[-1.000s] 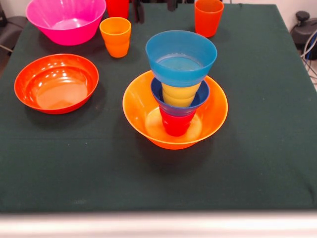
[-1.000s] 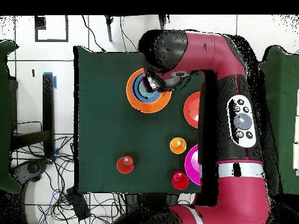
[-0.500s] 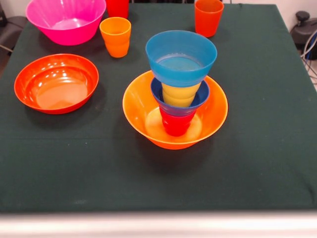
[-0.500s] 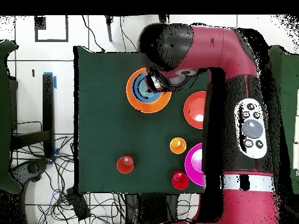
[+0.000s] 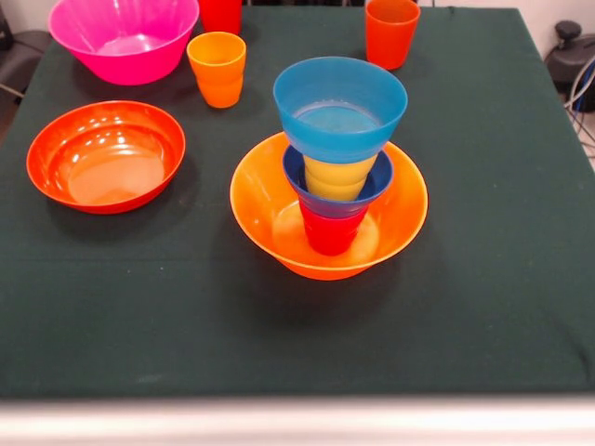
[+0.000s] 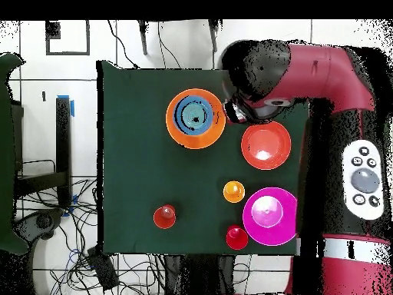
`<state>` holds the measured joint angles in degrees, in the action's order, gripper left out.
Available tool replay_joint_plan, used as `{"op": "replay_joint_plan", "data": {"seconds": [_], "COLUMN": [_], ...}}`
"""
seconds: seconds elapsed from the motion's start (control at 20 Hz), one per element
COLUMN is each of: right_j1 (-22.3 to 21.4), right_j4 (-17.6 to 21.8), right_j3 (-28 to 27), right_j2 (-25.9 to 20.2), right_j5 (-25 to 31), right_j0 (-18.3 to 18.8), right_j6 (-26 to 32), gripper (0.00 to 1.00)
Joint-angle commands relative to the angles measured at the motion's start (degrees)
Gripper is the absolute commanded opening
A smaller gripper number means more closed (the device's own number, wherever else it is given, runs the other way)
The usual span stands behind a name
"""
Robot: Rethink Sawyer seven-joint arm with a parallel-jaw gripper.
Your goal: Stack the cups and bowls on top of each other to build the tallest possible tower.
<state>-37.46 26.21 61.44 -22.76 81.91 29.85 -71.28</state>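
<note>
The tower stands mid-table: a wide yellow-orange bowl (image 5: 400, 209) holds a red cup (image 5: 332, 232), a small dark blue bowl (image 5: 376, 181), a yellow cup (image 5: 337, 177) and a light blue bowl (image 5: 339, 107) on top. In the overhead view the tower (image 6: 196, 117) shows as nested rings. My gripper (image 6: 232, 112) hangs under the red arm's end, just right of the tower there; the arm hides most of it. It does not show in the front view.
Loose pieces stand around the table. There is a pink bowl (image 5: 123, 37) (image 6: 269, 216), an orange-red bowl (image 5: 105, 156) (image 6: 265, 144) and an orange-yellow cup (image 5: 217, 70) (image 6: 233, 191). There is also an orange cup (image 5: 390, 32) (image 6: 164, 217) and a red cup (image 5: 220, 14) (image 6: 236, 237). The red arm (image 6: 338, 115) spans the overhead view's right side.
In the overhead view the arm has swung right, off the tower, uncovering the orange-red and pink bowls. The dark tips at the front view's top edge are gone. Cups and bowls have not moved.
</note>
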Motion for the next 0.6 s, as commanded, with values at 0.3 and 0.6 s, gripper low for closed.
{"op": "replay_joint_plan", "data": {"seconds": [0.3, 0.6], "right_j1": [-0.48, -7.97], "right_j4": [3.81, -0.45], "right_j3": [9.03, 24.54], "right_j2": [-4.39, -4.34], "right_j5": [-2.14, -11.86], "right_j0": [3.34, 5.6], "right_j6": [21.3, 14.02], "gripper": [1.0, 1.0]}}
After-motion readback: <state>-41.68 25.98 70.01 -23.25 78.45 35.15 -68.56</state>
